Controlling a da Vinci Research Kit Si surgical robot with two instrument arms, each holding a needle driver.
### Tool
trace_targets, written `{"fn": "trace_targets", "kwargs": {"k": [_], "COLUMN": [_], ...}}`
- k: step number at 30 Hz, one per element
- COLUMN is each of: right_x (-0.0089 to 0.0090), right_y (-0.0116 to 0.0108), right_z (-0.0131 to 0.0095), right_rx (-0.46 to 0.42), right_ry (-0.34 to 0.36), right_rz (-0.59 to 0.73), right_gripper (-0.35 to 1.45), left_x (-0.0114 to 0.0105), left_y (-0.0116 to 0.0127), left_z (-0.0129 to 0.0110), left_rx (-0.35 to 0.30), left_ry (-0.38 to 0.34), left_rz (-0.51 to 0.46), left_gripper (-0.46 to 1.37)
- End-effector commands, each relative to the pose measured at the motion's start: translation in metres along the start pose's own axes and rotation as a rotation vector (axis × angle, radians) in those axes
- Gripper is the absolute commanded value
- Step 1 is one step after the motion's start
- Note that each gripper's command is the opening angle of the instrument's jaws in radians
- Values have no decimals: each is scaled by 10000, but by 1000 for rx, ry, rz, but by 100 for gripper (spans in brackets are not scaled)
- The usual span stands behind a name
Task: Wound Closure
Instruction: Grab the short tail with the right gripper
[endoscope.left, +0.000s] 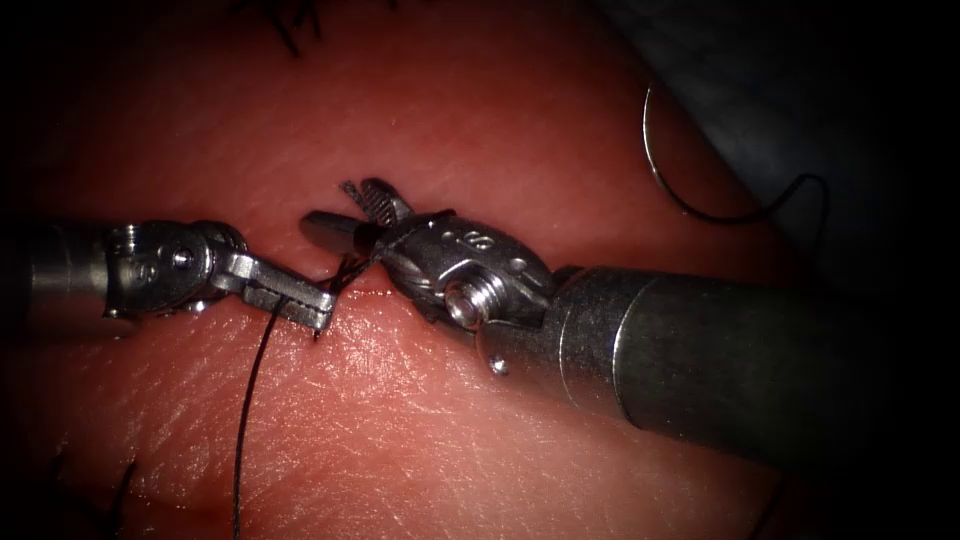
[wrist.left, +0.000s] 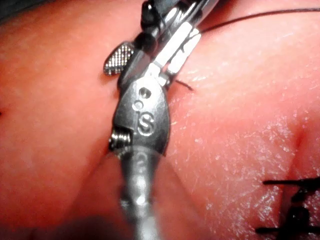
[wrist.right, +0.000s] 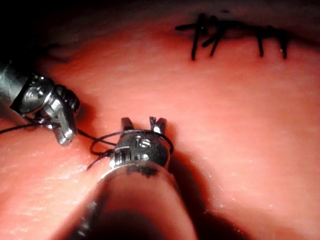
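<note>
My left tool (endoscope.left: 318, 312) comes in from the left, jaws shut on the dark thread (endoscope.left: 250, 400), which trails down over the tissue (endoscope.left: 480, 130). It also shows in the right wrist view (wrist.right: 65, 139) and the left wrist view (wrist.left: 168, 75). My right tool (endoscope.left: 335, 208) stands open just right of it over the short cut (endoscope.left: 372, 292). A loop of thread (wrist.right: 107, 135) lies around it behind its spread fingertips (wrist.right: 156, 123), which grip nothing. Its ridged pad (wrist.left: 117, 60) faces up. The curved needle (endoscope.left: 655, 165) lies free far to the right, over the tissue's edge, held by neither tool.
Finished dark stitches (endoscope.left: 292, 30) sit at the far end of the wound, and show in the right wrist view as a row (wrist.right: 235, 35). More stitch ends (endoscope.left: 110, 490) lie near left. The right tool's thick shaft (endoscope.left: 720, 360) crosses the tissue's right half.
</note>
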Motion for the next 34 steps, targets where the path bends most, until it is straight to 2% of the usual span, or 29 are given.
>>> {"fn": "trace_targets", "kwargs": {"k": [1, 2, 8, 17, 34], "right_x": [1, 2, 10, 20, 22], "right_y": [-2, -2, -9, -10, -12], "right_z": [-1, -1, -7, -12, -15], "right_rx": [-1, 2, 17, 19, 21], "right_ry": [-2, -9, -29, 12, 25], "right_rz": [0, 0, 29, 47, 50], "right_gripper": [-25, -35, -35, -35, -35], "left_x": [0, 0, -2, -5, -5], "left_y": [1, 1, 3, 4, 3], "left_z": [0, 0, 0, -2, -2], "left_rx": [-7, -7, -8, -9, -9], "left_ry": [0, 0, 1, 5, 5], "left_rz": [0, 0, -3, -10, -10], "left_gripper": [-35, -35, -35, -35, -35]}}
